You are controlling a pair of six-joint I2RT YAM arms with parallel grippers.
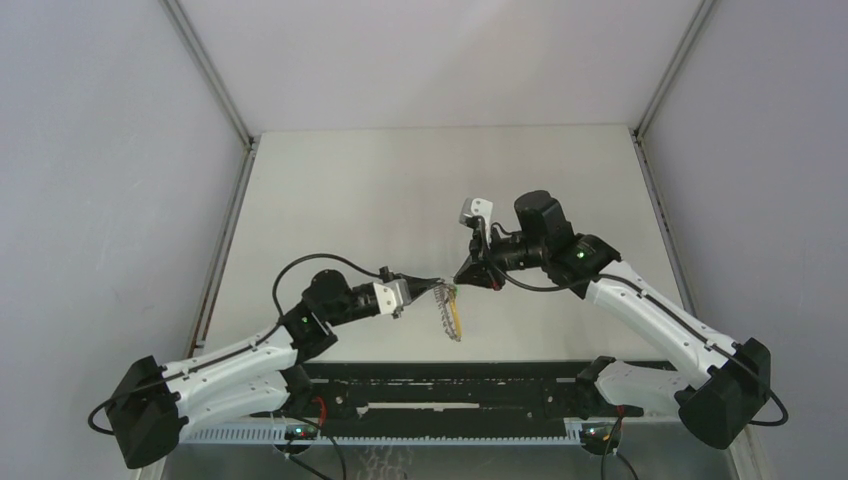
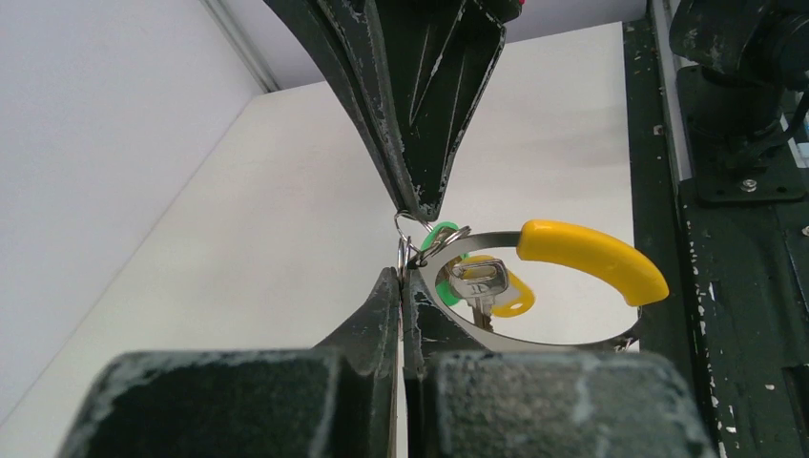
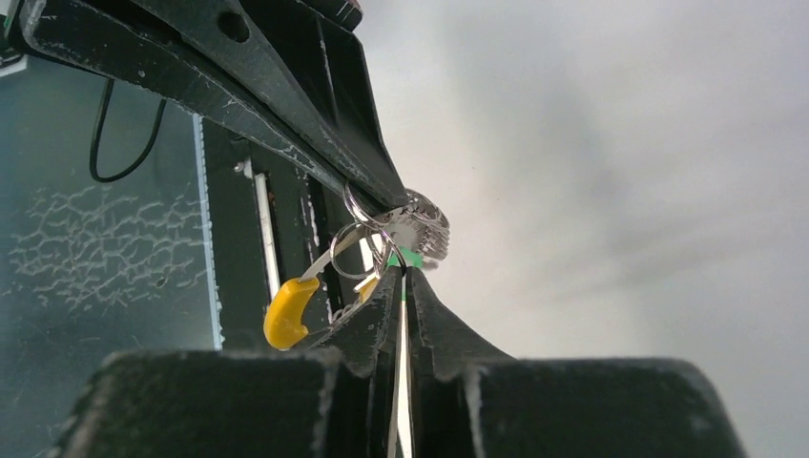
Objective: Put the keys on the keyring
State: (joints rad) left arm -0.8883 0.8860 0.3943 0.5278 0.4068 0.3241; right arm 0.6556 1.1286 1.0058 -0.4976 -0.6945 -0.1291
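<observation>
My left gripper (image 2: 401,272) is shut on the keyring (image 2: 534,336), a large flat grey ring with a yellow sleeve (image 2: 591,258), pinching it where a small wire loop (image 2: 404,250) joins it. The ring hangs in the air below the left gripper (image 1: 443,291) in the top view. A yellow-headed key (image 2: 491,286) hangs inside the ring, with a green head (image 2: 441,239) beside it. My right gripper (image 3: 403,272) meets the left tip to tip and is shut on a small wire loop. The right gripper (image 2: 420,215) comes down from above in the left wrist view.
The pale table (image 1: 400,200) lies under both arms, with grey walls on three sides. A black rail (image 1: 450,385) with the arm bases runs along the near edge, close below the hanging ring.
</observation>
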